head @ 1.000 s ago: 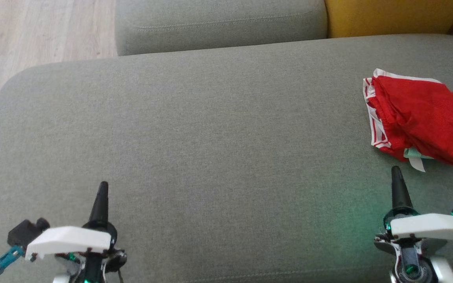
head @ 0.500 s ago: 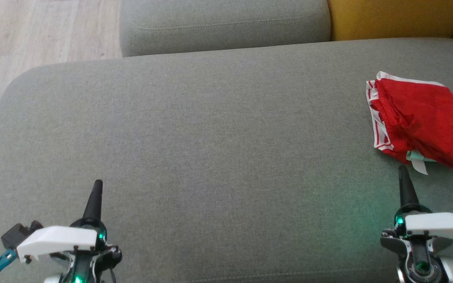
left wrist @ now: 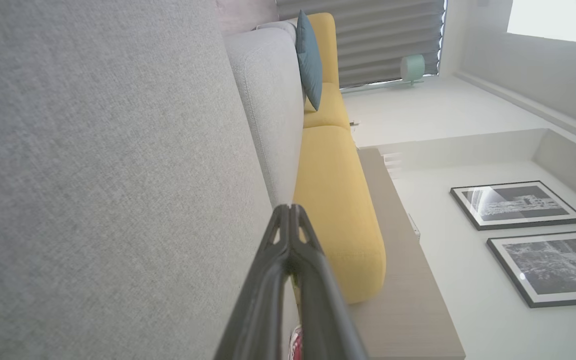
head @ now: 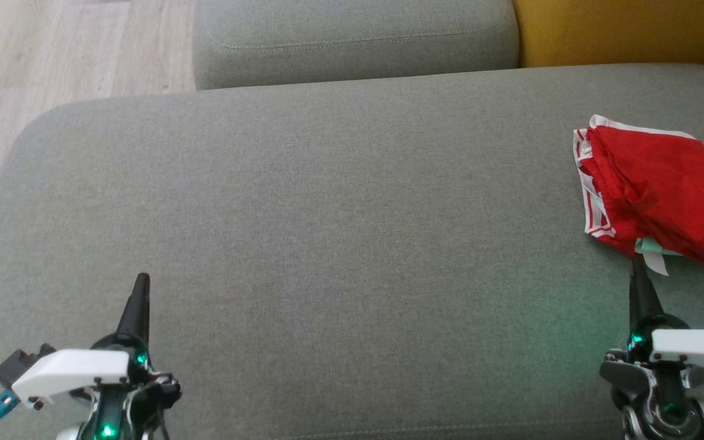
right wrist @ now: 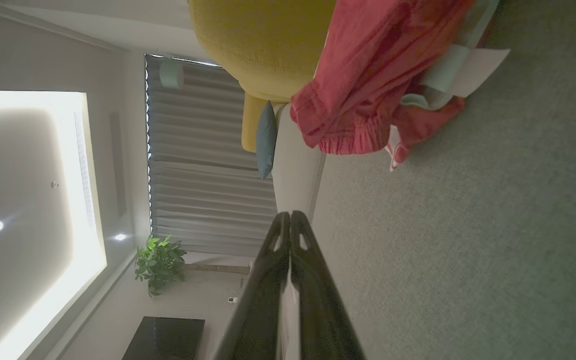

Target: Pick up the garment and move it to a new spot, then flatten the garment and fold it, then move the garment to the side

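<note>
The garment (head: 657, 183) is cut off by the head view's right edge; its label (head: 654, 261) is too small to read.

Garment (head: 657, 195) thin red cloth; sofa (head: 327, 244) matt grey weave.

Before me: a grey seat cushion (head: 327, 214). Behind it, side by side, are a grey back cushion (head: 352, 36) and a yellow cushion (head: 615, 30). Pale wood floor (head: 52, 55) lies to my left. My right wrist view shows a potted plant (right wrist: 159, 262).

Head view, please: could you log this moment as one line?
garment: roughly folded, right end of sofa | left tool: shut, empty | right tool: shut, empty, near garment
</note>
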You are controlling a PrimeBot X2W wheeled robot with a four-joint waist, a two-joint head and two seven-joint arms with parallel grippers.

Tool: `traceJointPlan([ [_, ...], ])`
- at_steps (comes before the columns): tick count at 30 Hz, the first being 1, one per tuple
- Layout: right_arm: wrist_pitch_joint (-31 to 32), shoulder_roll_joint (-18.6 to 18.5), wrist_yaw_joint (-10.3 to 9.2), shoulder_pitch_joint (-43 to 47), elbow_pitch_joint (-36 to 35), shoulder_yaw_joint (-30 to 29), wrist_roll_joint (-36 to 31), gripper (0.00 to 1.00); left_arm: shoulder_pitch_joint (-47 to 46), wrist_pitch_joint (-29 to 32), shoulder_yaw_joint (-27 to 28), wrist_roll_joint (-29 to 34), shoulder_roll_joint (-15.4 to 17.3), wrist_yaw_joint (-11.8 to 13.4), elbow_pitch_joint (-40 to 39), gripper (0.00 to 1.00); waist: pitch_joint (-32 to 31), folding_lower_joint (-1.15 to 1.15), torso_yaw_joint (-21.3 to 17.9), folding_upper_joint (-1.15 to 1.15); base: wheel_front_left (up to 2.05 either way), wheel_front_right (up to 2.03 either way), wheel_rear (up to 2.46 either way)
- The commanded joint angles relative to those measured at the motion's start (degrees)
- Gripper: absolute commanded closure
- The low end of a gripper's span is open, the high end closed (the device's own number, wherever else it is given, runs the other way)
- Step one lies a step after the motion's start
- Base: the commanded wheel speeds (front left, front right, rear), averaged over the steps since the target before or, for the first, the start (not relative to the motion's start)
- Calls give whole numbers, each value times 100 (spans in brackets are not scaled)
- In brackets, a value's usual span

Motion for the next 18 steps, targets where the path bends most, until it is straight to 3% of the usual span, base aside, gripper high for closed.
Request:
traceJointPlan([
  [1, 51, -80, 34, -275, -195, 52, 211, 100, -327, 56, 249, -172, 104, -84, -161, 100, -5, 0, 8, 0, 0, 0, 0],
  [18, 307, -64, 39, -297, -196, -139, 1165, 100, -419, 318, 509, -1031, 93, -235, -51, 100, -43, 0, 72, 0, 0, 0, 0],
])
